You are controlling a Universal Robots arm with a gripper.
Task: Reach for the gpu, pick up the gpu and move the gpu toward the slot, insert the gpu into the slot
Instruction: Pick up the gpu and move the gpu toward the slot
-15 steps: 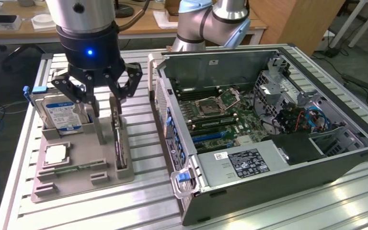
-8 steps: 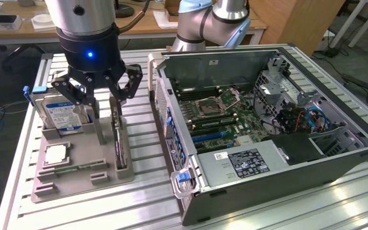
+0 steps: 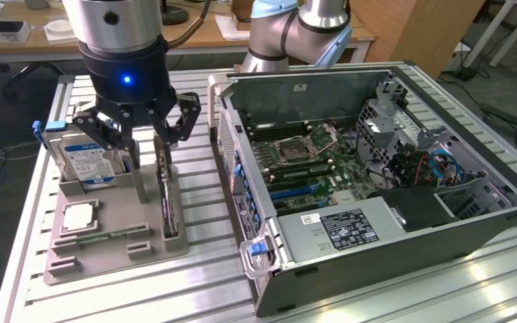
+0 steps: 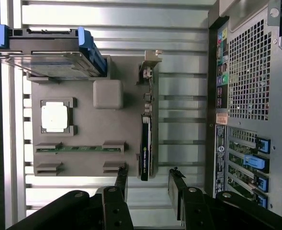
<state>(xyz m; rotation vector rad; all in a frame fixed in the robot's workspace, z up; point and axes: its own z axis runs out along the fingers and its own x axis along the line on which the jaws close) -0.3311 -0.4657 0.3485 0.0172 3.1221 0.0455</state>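
End effector (image 3: 147,140), released and empty, hangs over gpu (image 3: 165,195) standing on edge in tray (image 3: 106,245), exterior view's left; likely light, stiff, fragile: grip flat faces near top edge.

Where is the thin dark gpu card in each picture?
Exterior view: the gpu stands on edge in the grey tray, on its side nearest the computer case.
Wrist view: the gpu stands along that same tray edge, toward the case.
Shared landmark: the square silver chip lying on the tray.

black gpu (image 4: 145,148), green motherboard (image 3: 330,171), seemingly grey-brown tray (image 4: 90,129).
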